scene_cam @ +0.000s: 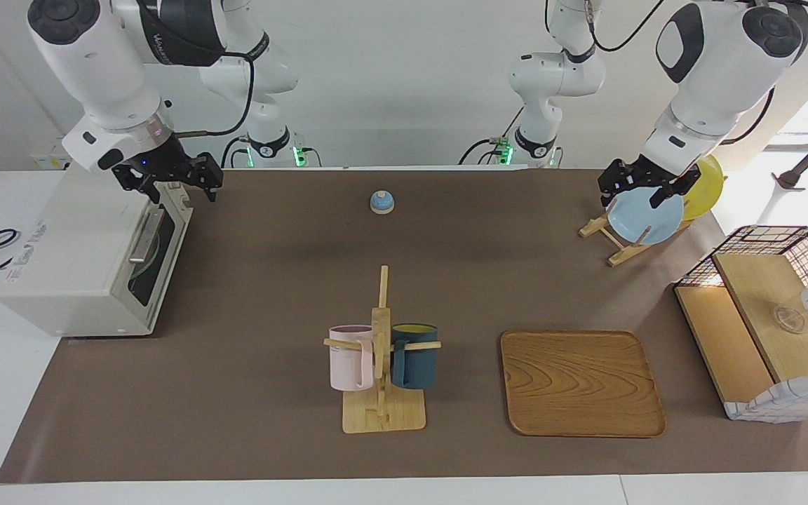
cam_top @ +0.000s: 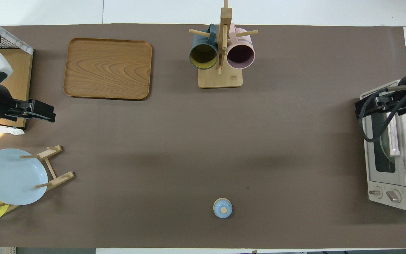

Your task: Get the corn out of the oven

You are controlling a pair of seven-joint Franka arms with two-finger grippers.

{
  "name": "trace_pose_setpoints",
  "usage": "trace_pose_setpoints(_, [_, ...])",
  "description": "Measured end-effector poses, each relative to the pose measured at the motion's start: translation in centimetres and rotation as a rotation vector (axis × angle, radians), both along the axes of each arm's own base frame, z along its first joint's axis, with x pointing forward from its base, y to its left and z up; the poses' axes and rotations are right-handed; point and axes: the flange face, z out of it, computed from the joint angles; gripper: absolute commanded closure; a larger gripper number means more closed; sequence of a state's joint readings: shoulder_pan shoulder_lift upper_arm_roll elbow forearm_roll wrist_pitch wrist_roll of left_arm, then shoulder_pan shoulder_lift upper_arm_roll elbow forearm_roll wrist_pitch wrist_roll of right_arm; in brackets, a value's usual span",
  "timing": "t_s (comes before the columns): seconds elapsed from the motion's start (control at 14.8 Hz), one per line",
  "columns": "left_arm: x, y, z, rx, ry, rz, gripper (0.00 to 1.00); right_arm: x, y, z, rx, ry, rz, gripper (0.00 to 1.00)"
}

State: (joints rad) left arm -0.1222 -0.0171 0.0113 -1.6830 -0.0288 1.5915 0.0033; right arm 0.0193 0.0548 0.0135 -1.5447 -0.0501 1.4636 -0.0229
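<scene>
The off-white toaster oven (scene_cam: 60, 273) stands at the right arm's end of the table, and it also shows in the overhead view (cam_top: 397, 169). Its dark glass door (scene_cam: 155, 259) is shut, with the metal bar handle (scene_cam: 143, 240) along its top edge. The corn is hidden; only a dim round shape shows through the glass. My right gripper (scene_cam: 178, 184) is open and empty, in the air over the top edge of the door; it also shows in the overhead view (cam_top: 360, 108). My left gripper (scene_cam: 639, 191) is open and empty in the air between the plate rack and the wooden tray, waiting.
A wooden mug rack (scene_cam: 383, 414) with a pink and a dark blue mug stands mid-table. A wooden tray (scene_cam: 581, 382) lies beside it. A small blue bell (scene_cam: 381, 202) sits near the robots. A plate rack (scene_cam: 618, 249) holds a blue and a yellow plate. A wire-and-wood basket (scene_cam: 769, 322) stands at the left arm's end.
</scene>
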Motion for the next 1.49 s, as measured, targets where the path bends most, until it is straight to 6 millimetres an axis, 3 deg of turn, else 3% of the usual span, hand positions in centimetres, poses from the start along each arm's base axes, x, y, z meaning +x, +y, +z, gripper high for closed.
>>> trace_pose_setpoints(0.41, [0.0,0.0,0.0,0.000,0.000,0.000,0.00,0.0,-0.3,-0.1,0.000,0.001,-0.006,0.00])
trace_pose_setpoints(0.47, [0.0,0.0,0.0,0.000,0.000,0.000,0.00,0.1,-0.9,-0.3,0.000,-0.003,-0.013,0.29])
trace_pose_setpoints(0.54, [0.0,0.0,0.0,0.000,0.000,0.000,0.00,0.1,-1.5,-0.7,0.002,-0.011,-0.012,0.81])
trace_pose_setpoints(0.61, [0.0,0.0,0.0,0.000,0.000,0.000,0.00,0.1,-2.2,-1.3,0.004,-0.021,-0.004,1.00])
trace_pose_setpoints(1.01, [0.0,0.0,0.0,0.000,0.000,0.000,0.00,-1.5,-7.0,-7.4,0.004,-0.095,-0.052,1.00])
trace_pose_setpoints(1.49, [0.0,0.0,0.0,0.000,0.000,0.000,0.00,-2.6,-10.5,-11.1,-0.026,-0.080,-0.099,1.00])
